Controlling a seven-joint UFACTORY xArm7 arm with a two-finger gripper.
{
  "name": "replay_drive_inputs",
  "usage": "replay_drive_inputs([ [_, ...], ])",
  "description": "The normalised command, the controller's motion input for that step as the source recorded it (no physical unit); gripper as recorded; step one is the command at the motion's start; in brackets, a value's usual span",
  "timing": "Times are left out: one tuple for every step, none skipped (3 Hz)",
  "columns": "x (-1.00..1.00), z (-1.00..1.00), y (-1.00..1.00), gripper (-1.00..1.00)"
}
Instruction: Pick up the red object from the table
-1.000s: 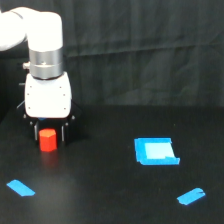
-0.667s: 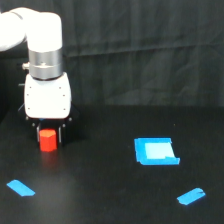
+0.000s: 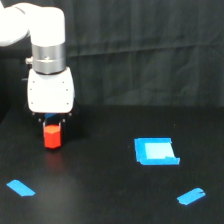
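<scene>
My fingers (image 3: 52, 125) sit over the red block (image 3: 52, 136) and grip it. It seems barely off the table (image 3: 100, 190); lifting remains.

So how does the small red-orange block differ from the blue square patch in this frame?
The small red-orange block is a stubby raised piece, while the blue square patch lies flat. The block is narrower; the patch covers far more surface. The block sits directly under the white gripper on the exterior view's left, while the patch lies apart toward the right, with nothing over it. Both show against the matte black table.
</scene>
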Motion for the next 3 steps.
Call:
replay_drive_inputs([
  [0.38,0.96,0.32,-0.99],
  [0.44,0.99,0.2,-1.0],
  [0.35,0.9,0.14,-1.0],
])
